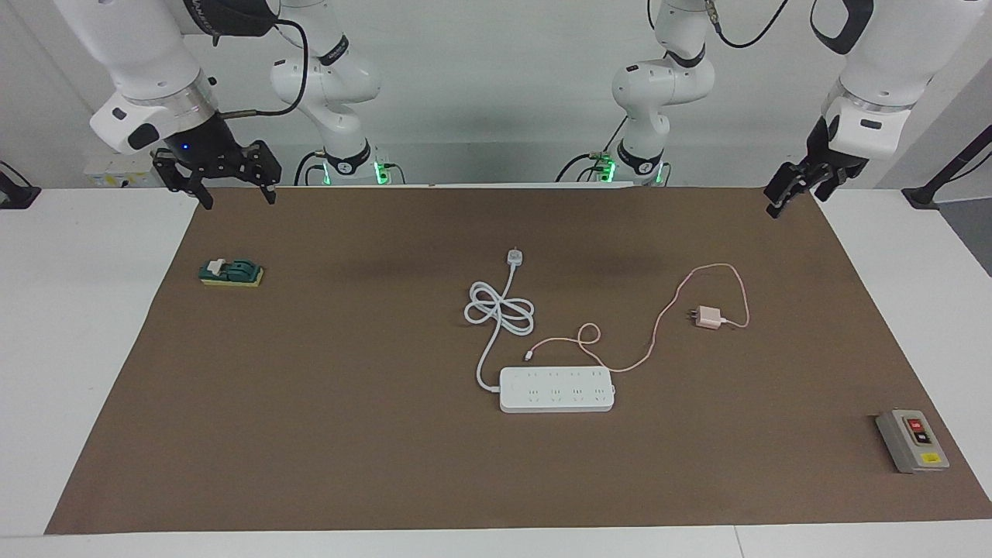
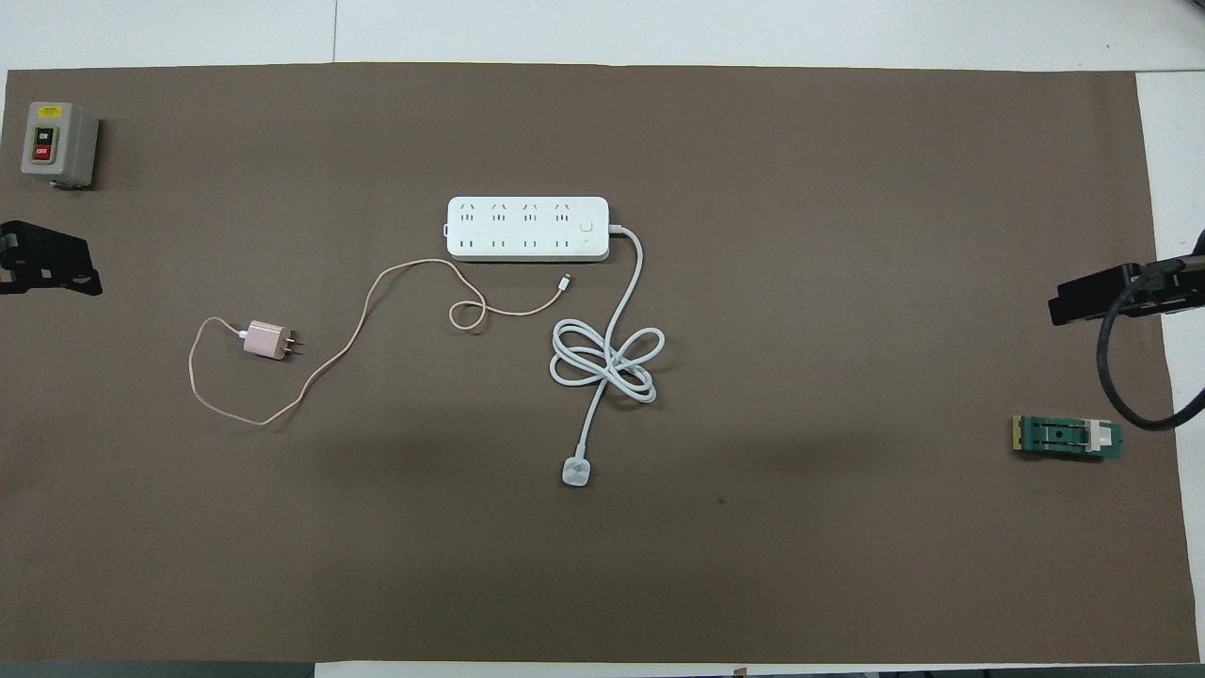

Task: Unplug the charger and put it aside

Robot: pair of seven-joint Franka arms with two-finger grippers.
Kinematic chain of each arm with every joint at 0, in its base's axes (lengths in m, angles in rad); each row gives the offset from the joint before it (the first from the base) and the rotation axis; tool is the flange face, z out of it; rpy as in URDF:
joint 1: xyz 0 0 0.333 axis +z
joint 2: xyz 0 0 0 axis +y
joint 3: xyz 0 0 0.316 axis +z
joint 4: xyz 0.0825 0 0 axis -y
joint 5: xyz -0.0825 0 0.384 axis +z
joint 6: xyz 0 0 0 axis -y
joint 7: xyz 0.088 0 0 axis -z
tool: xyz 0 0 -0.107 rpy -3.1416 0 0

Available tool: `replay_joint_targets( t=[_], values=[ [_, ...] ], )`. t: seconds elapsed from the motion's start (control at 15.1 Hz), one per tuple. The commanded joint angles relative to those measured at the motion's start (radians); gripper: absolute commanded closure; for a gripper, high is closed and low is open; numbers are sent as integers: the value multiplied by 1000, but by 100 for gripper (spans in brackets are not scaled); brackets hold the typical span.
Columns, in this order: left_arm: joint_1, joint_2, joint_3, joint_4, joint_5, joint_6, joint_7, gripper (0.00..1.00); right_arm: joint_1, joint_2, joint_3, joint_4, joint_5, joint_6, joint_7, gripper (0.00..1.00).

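The small pale pink cube charger (image 1: 707, 317) already lies unplugged beside the long white plastic power strip (image 1: 556, 389), so keep your spread right gripper (image 1: 232, 186) and left gripper (image 1: 798, 190), whose fingers are also apart, raised clear.

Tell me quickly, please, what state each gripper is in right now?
Left gripper: open, holding nothing, raised over the brown mat's edge.
Right gripper: open, empty, raised over the mat's side edge.

In the overhead view both grippers are cut off by the picture's edges: the left gripper (image 2: 47, 259) and right gripper (image 2: 1116, 294) show only dark partial shapes. The power strip (image 2: 527, 228) socket markings are too small to read.
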State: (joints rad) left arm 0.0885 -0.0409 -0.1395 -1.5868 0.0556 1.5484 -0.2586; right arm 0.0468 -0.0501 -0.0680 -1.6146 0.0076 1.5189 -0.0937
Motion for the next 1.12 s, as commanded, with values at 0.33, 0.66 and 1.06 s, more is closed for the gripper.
replay_joint_targets(
  t=[0.33,0.66,1.06],
  values=[
    [-85,-5,23,-21,-65,-51,114,0,-30,-21,14,-33,-17,33,-20,0],
    [-101,-27,23,-97,-103,73,179,0,-27,-19,14,-30,-17,33,-15,0],
    [-101,-28,23,-96,-96,73,217,0,-19,-20,19,-30,-17,35,2,0]
  ],
)
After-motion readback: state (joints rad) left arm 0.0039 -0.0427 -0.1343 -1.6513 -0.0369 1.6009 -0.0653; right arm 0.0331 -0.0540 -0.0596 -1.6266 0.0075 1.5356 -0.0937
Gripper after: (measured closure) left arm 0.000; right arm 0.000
